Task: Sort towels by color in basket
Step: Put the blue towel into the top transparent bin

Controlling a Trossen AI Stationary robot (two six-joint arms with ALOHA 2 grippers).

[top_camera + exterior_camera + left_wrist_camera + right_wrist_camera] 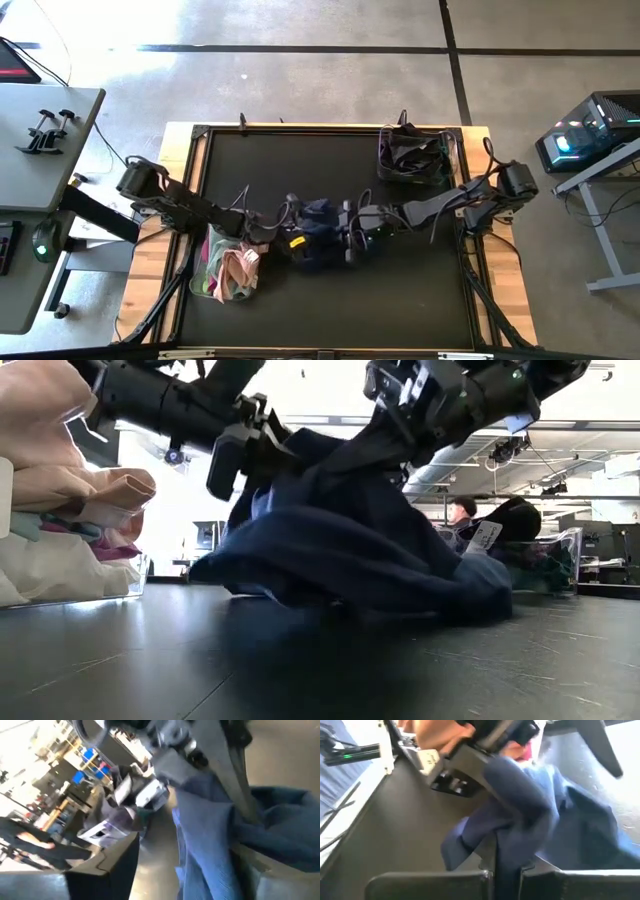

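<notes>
Low view gives me the navy towel (350, 550) as a crumpled, draped mound, its lower folds resting on the table (300, 660). My right hand (507, 862) is pressed together, pinching its upper fold. My left hand (290, 240) sits just beside it on the towel's other side; I cannot tell its spread.

A black-topped table (330, 290) with a wooden rim carried a navy towel (318, 240) at centre, one clear basket (228, 272) at eight o'clock, another clear basket (415, 155) at one o'clock.
</notes>
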